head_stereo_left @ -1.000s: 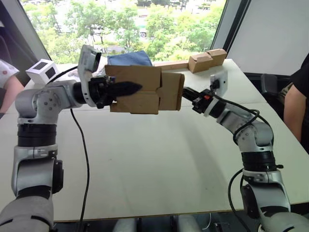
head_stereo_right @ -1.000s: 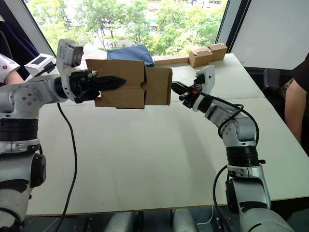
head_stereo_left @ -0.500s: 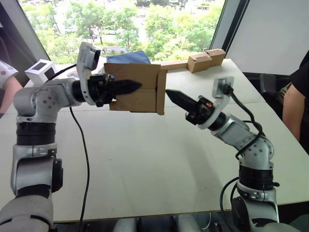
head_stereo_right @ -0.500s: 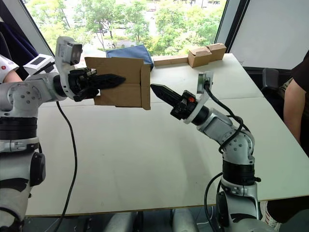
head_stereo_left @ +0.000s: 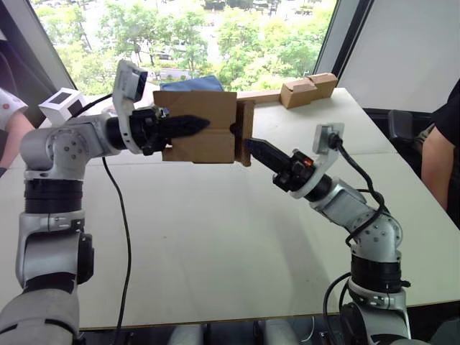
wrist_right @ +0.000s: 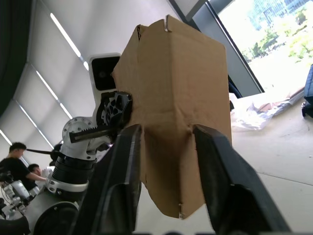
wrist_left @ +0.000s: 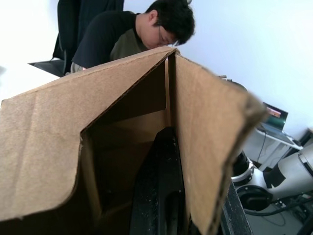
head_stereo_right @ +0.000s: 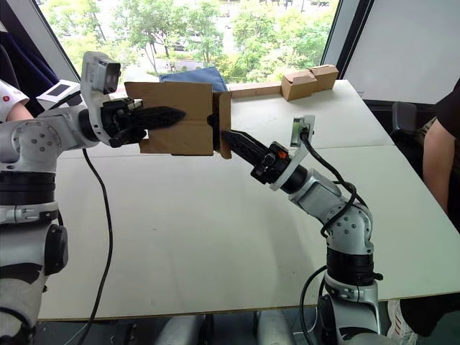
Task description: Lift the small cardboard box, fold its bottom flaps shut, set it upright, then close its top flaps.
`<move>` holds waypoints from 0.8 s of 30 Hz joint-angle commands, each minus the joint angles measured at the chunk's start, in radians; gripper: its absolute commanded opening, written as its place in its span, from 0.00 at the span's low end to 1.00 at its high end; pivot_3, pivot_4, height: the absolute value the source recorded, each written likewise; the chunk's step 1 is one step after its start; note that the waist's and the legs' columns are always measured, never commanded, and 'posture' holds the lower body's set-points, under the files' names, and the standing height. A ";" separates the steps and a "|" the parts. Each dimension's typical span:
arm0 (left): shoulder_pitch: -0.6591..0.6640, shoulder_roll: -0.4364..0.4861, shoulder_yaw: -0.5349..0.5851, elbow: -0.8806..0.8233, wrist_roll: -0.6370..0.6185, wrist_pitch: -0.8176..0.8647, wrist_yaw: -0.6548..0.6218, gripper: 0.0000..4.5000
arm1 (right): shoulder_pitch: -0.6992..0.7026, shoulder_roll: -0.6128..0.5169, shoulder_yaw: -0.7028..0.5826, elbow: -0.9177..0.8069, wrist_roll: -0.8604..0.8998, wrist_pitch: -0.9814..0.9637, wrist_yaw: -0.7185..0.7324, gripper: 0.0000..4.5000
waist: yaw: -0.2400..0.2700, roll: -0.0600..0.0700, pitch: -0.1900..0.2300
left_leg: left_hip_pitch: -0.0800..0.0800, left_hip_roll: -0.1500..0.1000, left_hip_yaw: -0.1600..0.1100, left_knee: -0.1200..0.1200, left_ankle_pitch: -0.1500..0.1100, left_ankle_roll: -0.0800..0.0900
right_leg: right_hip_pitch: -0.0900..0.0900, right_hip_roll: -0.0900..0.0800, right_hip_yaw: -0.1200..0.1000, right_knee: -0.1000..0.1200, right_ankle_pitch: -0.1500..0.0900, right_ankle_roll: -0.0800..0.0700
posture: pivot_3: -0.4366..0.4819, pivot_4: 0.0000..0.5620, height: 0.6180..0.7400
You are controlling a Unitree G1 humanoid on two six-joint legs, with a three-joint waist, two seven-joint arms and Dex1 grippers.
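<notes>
The small cardboard box (head_stereo_left: 199, 126) — plain brown corrugated — is hanging on its side in the air above the tabletop (head_stereo_left: 215, 237), clear of its surface. The bottom flaps (head_stereo_left: 245, 131) at its right-hand end are only partly folded across the opening — one standing proud, a dark gap showing beside it.

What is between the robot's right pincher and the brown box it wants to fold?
Nothing visible. The right gripper is open and its tip is already at the partly folded flaps of the small cardboard box, which the left gripper holds above the table.
</notes>
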 commanded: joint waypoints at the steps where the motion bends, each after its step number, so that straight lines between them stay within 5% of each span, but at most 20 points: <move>1: -0.026 0.009 0.020 -0.016 -0.008 -0.009 -0.007 0.00 | -0.001 0.006 -0.019 -0.034 0.066 -0.010 -0.010 0.50 | 0.000 0.000 0.000 | 0.000 0.000 0.000 0.000 0.000 0.000 | 0.000 0.000 0.000 0.000 0.000 0.000 | 0.48 0.27 1.00; 11: -0.032 0.003 0.022 -0.016 -0.012 -0.006 -0.003 0.00 | 0.008 0.054 -0.001 -0.008 0.094 -0.038 -0.078 0.50 | 0.000 0.000 0.000 | 0.000 0.000 0.000 0.000 0.000 0.000 | 0.000 0.000 0.000 0.000 0.000 0.000 | 0.48 0.27 1.00; 14: -0.034 0.005 0.021 -0.020 -0.013 -0.003 -0.003 0.00 | 0.010 0.064 0.001 -0.004 0.085 -0.049 -0.087 0.34 | 0.000 0.000 0.000 | 0.000 0.000 0.000 0.000 0.000 0.000 | 0.000 0.000 0.000 0.000 0.000 0.000 | 0.48 0.27 1.00; 17: -0.034 0.006 0.021 -0.021 -0.013 -0.001 -0.004 0.00 | 0.011 0.071 0.005 -0.003 0.088 -0.053 -0.091 0.04 | 0.000 0.000 0.000 | 0.000 0.000 0.000 0.000 0.000 0.000 | 0.000 0.000 0.000 0.000 0.000 0.000 | 0.48 0.27 1.00; 24: -0.027 0.005 0.023 -0.024 -0.016 0.002 -0.002 0.00 | 0.004 0.084 0.011 0.002 0.081 -0.062 -0.108 0.00 | -0.001 0.000 0.000 | 0.000 0.000 0.000 0.000 0.000 0.000 | 0.000 0.000 0.000 0.000 0.000 0.000 | 0.48 0.27 1.00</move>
